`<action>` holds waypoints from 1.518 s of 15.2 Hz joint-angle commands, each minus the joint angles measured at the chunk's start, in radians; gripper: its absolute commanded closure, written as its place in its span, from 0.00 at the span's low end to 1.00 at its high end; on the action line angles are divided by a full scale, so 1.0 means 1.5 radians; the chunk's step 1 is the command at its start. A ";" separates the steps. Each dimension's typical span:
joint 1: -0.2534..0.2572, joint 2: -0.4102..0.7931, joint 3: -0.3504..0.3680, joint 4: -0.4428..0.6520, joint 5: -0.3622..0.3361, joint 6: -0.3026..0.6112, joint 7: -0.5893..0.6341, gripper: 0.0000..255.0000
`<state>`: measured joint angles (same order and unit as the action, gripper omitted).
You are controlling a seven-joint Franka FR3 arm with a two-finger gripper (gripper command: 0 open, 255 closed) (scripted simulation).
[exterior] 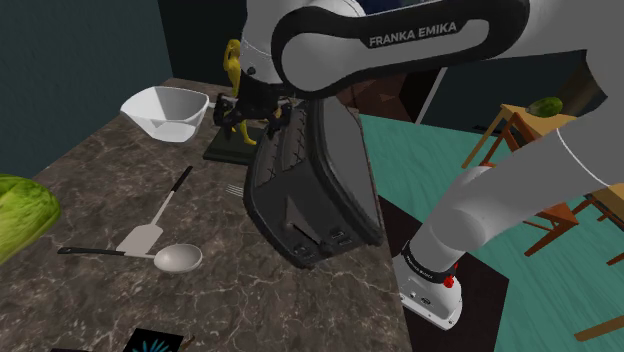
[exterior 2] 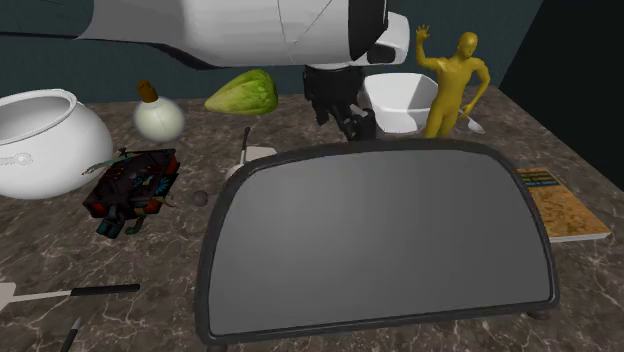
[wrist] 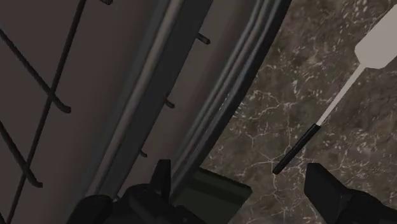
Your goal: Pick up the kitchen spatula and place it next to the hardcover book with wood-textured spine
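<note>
In the shoulder view, the gripper [exterior: 262,112] is seen above the toaster's [exterior: 310,190] far end, beside the figurine [exterior: 235,70]. The spatula [exterior: 143,238] lies flat on the counter [exterior: 90,170], well apart toward the view's left, with its blade just beside a spoon [exterior: 176,258].

In the second exterior view, the gripper [exterior 2: 347,118] hangs behind the toaster [exterior 2: 375,245]. The spatula [exterior 2: 250,152] is partly seen past the toaster's top edge. The book [exterior 2: 562,205] lies at the view's right, well apart from the spatula.

In the wrist view, the fingers [wrist: 159,188] stand apart and nothing is held. The spatula [wrist: 378,41] is seen beyond them, with the toaster [wrist: 95,95] close alongside.

Step judged: approach. The toaster should be cleared first. The jaws are best set across the thin handle, away from the spoon, then lowered right to the counter, since the tool lies flat and is likely to slip out of a shallow pinch.
</note>
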<state>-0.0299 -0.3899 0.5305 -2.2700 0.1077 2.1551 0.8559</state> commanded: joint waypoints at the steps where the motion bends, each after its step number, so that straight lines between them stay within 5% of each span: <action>1: -0.007 0.067 0.040 0.032 0.003 -0.091 0.080 0.00; 8: -0.024 0.295 0.131 0.176 -0.148 -0.060 0.340 0.00; 14: 0.060 0.501 0.105 0.348 -0.290 -0.092 0.531 0.00; 19: 0.144 0.644 0.057 0.516 -0.350 -0.137 0.621 0.00; 23: 0.145 0.657 0.050 0.498 -0.359 -0.109 0.627 0.00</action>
<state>0.1855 0.5888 0.6081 -1.5179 -0.4264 1.9812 1.7910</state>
